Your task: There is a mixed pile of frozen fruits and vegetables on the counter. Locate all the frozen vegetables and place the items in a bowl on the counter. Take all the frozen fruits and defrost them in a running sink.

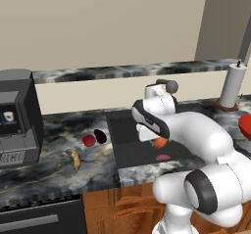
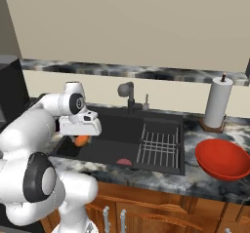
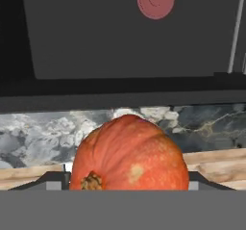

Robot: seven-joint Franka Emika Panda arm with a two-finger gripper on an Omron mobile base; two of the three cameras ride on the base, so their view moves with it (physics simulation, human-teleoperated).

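My gripper (image 2: 81, 138) is shut on the orange-red round piece (image 3: 129, 157), a ribbed vegetable with a brown stem end. It hangs above the front left part of the dark sink (image 2: 117, 129), near the counter's front strip (image 3: 38, 128). The piece sits between my fingertips in the hand view. Left of the sink on the counter (image 1: 63, 174) lie the red ball (image 1: 88, 140), the dark purple aubergine (image 1: 100, 136) touching it, and the banana (image 1: 75, 158) nearer the front edge. The red-orange bowl (image 2: 223, 159) sits on the counter right of the sink.
A flat pinkish-red oval (image 2: 124, 162) lies on the sink floor near the front wall. A wire rack (image 2: 158, 146) fills the sink's right half. The grey tap (image 2: 128, 93) stands behind the basin. A paper towel roll (image 2: 216, 103) is back right, a coffee machine (image 1: 17, 115) far left.
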